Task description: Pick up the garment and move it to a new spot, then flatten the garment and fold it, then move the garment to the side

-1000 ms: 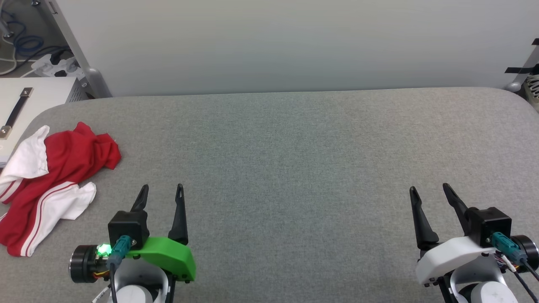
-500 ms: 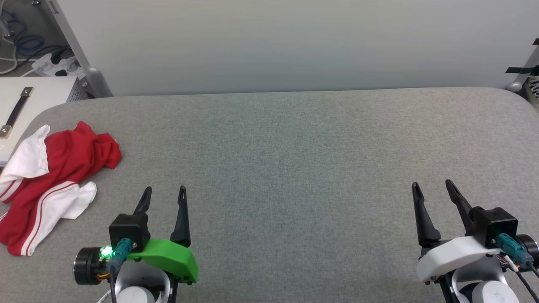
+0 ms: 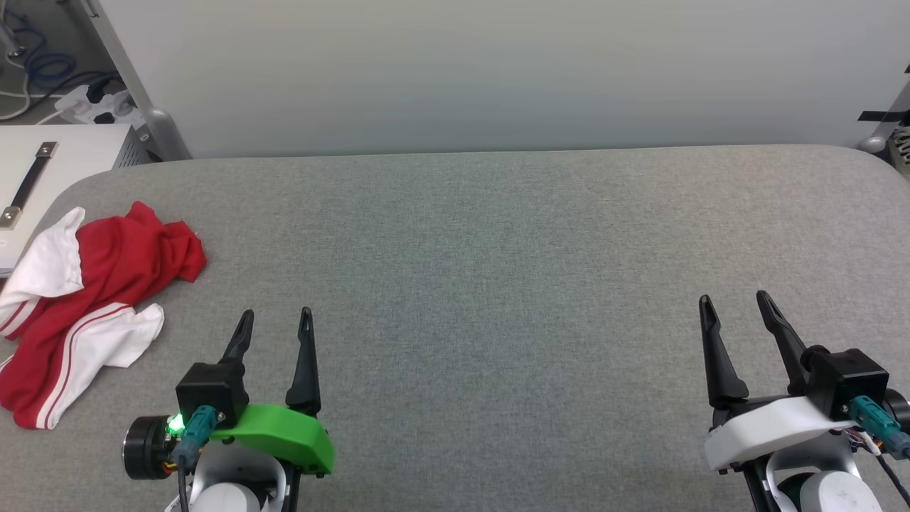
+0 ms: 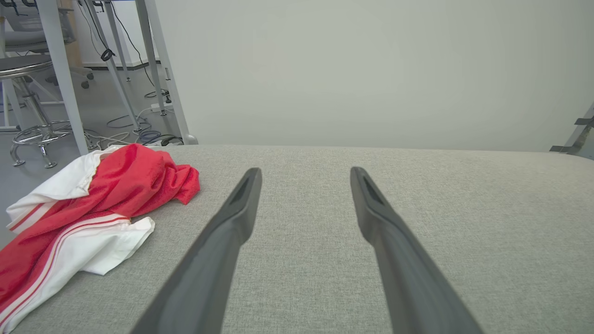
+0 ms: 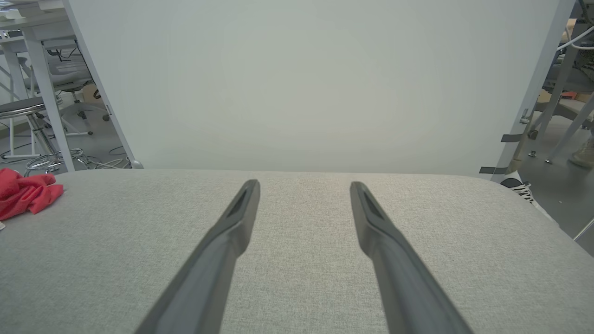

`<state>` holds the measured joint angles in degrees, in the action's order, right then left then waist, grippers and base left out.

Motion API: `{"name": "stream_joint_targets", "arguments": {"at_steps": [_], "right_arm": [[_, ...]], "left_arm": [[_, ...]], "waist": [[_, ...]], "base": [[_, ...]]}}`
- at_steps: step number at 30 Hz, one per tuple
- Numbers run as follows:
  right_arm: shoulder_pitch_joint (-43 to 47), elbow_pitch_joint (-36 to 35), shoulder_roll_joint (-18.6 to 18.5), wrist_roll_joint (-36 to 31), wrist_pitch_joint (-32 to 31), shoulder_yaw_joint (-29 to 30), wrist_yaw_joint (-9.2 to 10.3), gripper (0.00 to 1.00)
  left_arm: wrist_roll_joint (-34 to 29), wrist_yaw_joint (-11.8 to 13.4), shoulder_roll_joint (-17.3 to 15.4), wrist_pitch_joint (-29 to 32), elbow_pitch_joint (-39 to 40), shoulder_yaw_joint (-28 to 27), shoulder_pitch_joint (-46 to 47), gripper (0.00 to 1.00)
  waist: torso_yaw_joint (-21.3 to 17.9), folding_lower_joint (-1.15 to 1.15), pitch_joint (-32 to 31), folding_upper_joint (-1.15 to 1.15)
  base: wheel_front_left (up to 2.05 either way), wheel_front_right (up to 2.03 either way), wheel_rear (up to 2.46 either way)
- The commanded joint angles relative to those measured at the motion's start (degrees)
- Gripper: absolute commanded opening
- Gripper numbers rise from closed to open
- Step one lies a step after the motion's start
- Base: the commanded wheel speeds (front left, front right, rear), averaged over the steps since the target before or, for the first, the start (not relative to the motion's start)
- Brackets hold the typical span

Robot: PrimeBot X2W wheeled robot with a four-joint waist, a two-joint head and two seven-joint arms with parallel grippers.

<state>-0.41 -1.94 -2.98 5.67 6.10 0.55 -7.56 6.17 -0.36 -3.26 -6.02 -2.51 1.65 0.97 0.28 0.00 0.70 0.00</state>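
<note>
The garment [image 3: 92, 299], a crumpled red shirt with white sleeves and red-white striped trim, lies bunched at the left edge of the grey padded table [image 3: 498, 284]. In the left wrist view the garment [image 4: 88, 204] lies to the left of the fingers. Its red edge [image 5: 25, 195] peeks in at the far left of the right wrist view. My left gripper [image 3: 276, 313] stands open just right of the garment, nothing between its fingers. My right gripper [image 3: 734, 297] stands open over bare cloth at the lower right. The shirt's print is hidden in the folds.
A pale wall panel [image 3: 498, 71] rises behind the table's far edge. A white cabinet with a black handle [image 3: 28, 181] stands beyond the left edge, with cables [image 3: 43, 71] on the floor behind it. Stools and table legs [image 4: 41, 93] stand to the left.
Both grippers have drifted slightly up the head view, the right one a little further right. The garment lies as before, and both grippers stay open.
</note>
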Motion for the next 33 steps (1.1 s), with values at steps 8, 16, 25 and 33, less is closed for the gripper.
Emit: {"name": "stream_joint_targets", "arguments": {"at_steps": [8,16,25,33], "right_arm": [[-0.04,-1.72,0.05,1.20,1.40,-0.29,0.04,1.00],[0.46,-1.34,0.06,2.05,2.34,-0.32,0.04,1.00],[0.68,0.50,0.07,2.67,3.40,-0.39,0.05,1.00],[0.67,-0.01,0.07,3.70,4.33,-0.43,0.05,1.00]], "left_arm": [[1.20,-0.63,0.19,-1.39,0.84,0.34,-0.36,1.00],[1.97,-0.74,0.21,-2.33,0.49,0.80,-0.63,1.00],[2.95,-0.96,0.24,-3.41,-2.23,1.71,-0.79,1.00],[3.77,-1.33,0.26,-4.36,-1.59,1.86,-0.70,1.00]], "waist": [[0.13,0.00,-0.09,0.00],[0.19,0.00,-0.17,0.00],[0.27,0.00,-0.31,0.00],[0.40,0.00,-0.35,0.00]], "base": [[0.00,0.00,0.00],[0.00,0.00,0.00],[0.00,0.00,0.00],[0.00,0.00,0.00]]}}
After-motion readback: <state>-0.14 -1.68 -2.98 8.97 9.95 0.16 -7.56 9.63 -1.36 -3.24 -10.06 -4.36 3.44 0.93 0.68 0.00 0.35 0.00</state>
